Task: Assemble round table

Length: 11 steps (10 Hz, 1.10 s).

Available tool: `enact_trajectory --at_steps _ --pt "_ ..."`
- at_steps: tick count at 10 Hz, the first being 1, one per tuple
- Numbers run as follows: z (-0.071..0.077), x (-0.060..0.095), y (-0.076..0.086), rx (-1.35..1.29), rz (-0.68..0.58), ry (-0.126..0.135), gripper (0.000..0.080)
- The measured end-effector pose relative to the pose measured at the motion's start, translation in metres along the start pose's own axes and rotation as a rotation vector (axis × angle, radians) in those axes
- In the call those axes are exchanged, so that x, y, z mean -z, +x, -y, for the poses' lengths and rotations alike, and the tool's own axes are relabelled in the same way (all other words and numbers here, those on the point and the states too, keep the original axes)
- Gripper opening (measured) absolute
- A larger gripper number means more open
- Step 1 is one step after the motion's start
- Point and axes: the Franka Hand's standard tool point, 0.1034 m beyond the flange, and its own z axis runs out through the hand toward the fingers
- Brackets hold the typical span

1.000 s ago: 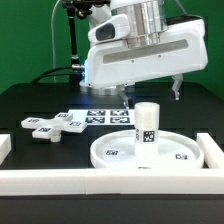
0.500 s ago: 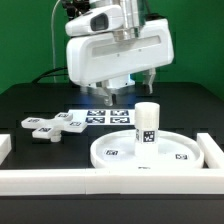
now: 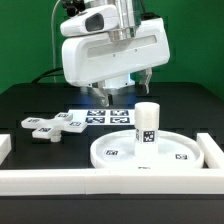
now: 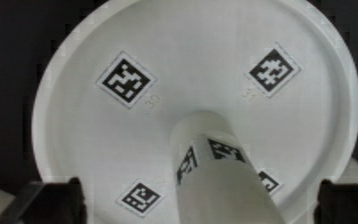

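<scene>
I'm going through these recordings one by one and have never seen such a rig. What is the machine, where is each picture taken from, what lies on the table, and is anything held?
The white machine is a robot arm. Its two-finger gripper hangs open above the table and holds nothing. One picture comes from a camera off the arm. The other comes from a camera on its wrist and looks down on the parts. On the black table are a round disc with a short leg standing upright on it, a flat cross-shaped foot, the marker board and white rail bars.
</scene>
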Motion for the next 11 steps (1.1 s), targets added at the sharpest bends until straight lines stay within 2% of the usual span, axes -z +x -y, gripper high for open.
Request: enact_trajectory --at_steps 2,4,6,10,11 --pt "-0.014 0.001 -0.017 0.171 0.003 -0.005 0.0649" --pt "-0.039 -0.001 -0.052 0.273 0.015 0.0 0.0649" --pt "-0.074 0.004 -0.091 0.214 0.022 0.005 0.0649" --pt "-0.075 0.003 -0.093 0.197 0.026 0.003 0.0649" --pt "-0.086 0.005 -0.099 0.149 0.01 -0.017 0.0649"
